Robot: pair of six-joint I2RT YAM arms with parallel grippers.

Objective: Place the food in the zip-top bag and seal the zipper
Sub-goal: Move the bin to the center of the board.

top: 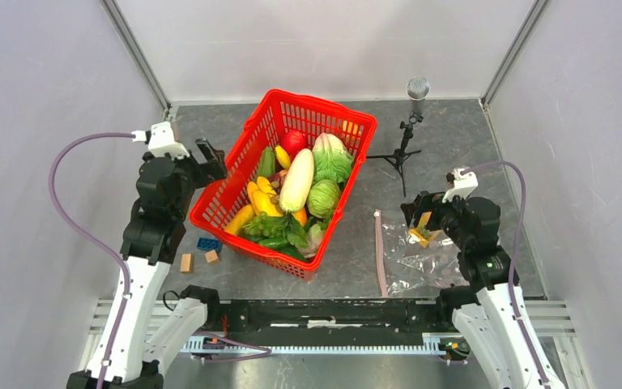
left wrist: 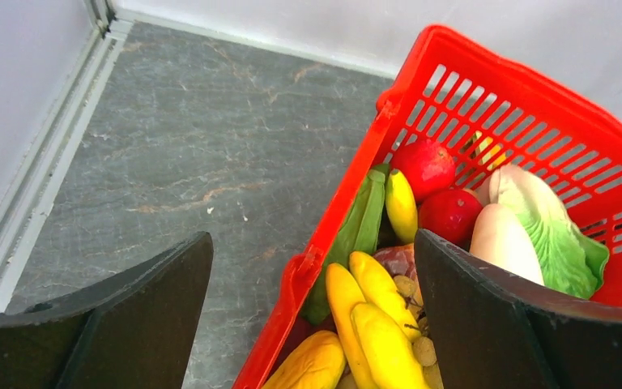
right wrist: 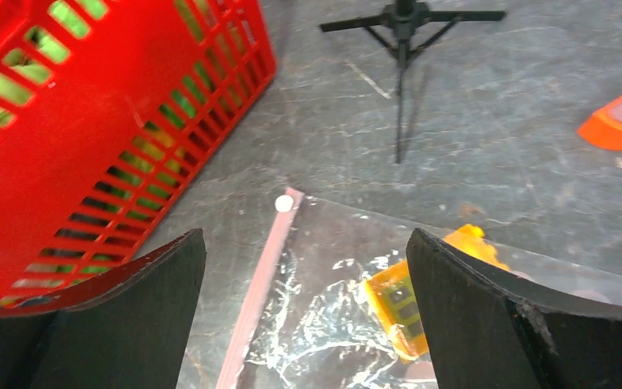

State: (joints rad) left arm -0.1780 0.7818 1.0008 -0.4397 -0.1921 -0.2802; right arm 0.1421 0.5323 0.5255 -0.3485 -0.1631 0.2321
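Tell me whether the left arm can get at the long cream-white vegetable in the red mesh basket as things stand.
Probably yes. The left end effector hangs open beside the red mesh basket, and the long cream-white vegetable lies on top of the pile, uncovered. Only the basket's wall needs clearing.

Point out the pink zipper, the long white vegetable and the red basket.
pink zipper (top: 381, 253): top view, mid-strip.
long white vegetable (top: 297, 180): top view, its middle.
red basket (top: 324, 106): top view, far rim.

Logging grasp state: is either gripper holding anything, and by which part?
Nothing is held. The left gripper is open over the red basket rim; the right gripper is open above the zip-top bag.
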